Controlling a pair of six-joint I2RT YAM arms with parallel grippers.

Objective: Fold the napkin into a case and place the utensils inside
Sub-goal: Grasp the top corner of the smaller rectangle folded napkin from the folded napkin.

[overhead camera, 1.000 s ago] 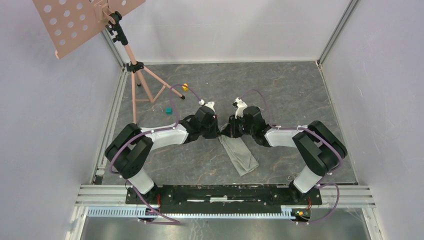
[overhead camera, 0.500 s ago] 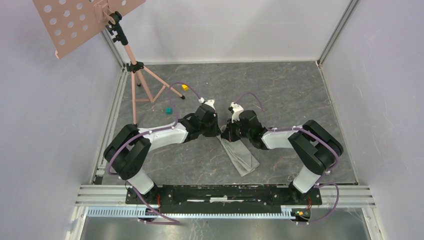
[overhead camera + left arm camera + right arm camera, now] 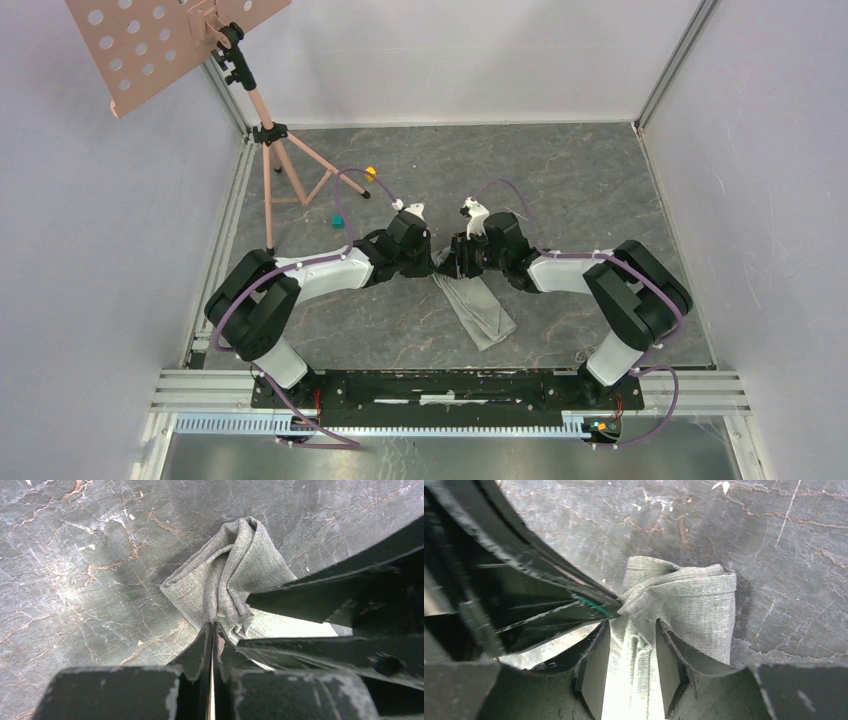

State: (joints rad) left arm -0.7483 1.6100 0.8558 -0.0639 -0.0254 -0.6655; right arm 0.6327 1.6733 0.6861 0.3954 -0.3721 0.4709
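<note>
The napkin, a soft pale grey-green cloth, lies as a narrow folded strip on the dark marbled stone table. It sits to the right of the pink tripod stand and nearer the arm bases than the stand is. The end of the strip closest to the stand is bunched and creased.

The left gripper has its fingers pressed together, nipping a corner of that bunched end, probably to anchor the layers. The right gripper meets the same end from the side away from the stand. Its jaws stand apart astride a ridge of cloth, likely placed to take a fresh grip or part the pocket's mouth.

A small yellow cube and a small teal cube sit by the stand's feet, well apart from the cloth. A piece of cutlery shows in part at the table's front edge, by the right arm's base. The two grippers crowd each other, nearly touching, so there is little room for either to move.
</note>
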